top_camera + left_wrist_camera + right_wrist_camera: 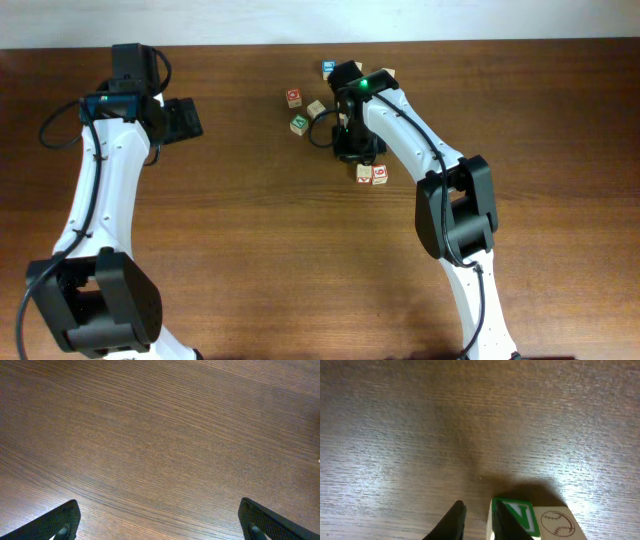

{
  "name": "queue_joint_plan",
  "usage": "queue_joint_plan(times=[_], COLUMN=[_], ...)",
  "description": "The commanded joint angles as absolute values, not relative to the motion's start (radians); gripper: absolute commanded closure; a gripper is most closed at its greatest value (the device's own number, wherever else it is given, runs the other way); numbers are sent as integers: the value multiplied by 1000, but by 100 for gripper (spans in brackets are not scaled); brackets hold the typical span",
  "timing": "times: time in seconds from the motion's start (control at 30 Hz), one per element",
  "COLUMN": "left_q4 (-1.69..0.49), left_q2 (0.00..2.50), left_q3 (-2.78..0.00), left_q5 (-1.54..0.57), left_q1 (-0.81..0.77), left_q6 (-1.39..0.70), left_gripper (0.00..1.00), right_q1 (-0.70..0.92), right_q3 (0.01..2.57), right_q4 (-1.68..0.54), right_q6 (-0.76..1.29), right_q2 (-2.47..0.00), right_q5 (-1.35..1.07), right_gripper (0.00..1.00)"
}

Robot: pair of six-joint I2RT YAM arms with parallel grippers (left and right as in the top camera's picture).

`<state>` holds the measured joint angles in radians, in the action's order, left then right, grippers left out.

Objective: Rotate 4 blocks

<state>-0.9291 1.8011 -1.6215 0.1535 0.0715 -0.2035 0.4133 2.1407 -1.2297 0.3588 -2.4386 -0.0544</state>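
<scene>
Right fingers [454, 520] nearly clenched, gap bare; N block [520, 516] sits just beside them at 3 o'clock (gripped or not, cannot tell). Left fingers [60, 522] released over bare surface [160, 435]. Risk: twisting off-centre would likely shove it toward the blocks [372, 173] at 5 o'clock.

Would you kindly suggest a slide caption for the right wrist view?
Right pincer, narrowly parted and empty, beside a wooden block bearing a green N and a baseball drawing.
</scene>
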Motion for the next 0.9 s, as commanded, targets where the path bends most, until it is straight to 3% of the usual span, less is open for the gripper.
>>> queue_joint_plan(times=[0.0, 0.6, 0.7, 0.87], left_q4=[-930, -930, -929, -931], left_q2=[1806, 1806, 1806, 1806], left_q3=[-1638, -1638, -1638, -1638], left_q5=[142, 142, 142, 142], left_q1=[72, 72, 72, 72], left_q6=[-216, -216, -216, -216], left_gripper=[1, 1, 1, 1], right_q1=[412, 410, 418, 479], right_q3=[2133, 2137, 2204, 2185], right_q4=[-1244, -1256, -1256, -1271], right_q6=[347, 446, 277, 222], right_q2=[-2431, -2431, -2431, -2431], right_q5=[-53, 10, -73, -101], right_gripper=[79, 77, 66, 65])
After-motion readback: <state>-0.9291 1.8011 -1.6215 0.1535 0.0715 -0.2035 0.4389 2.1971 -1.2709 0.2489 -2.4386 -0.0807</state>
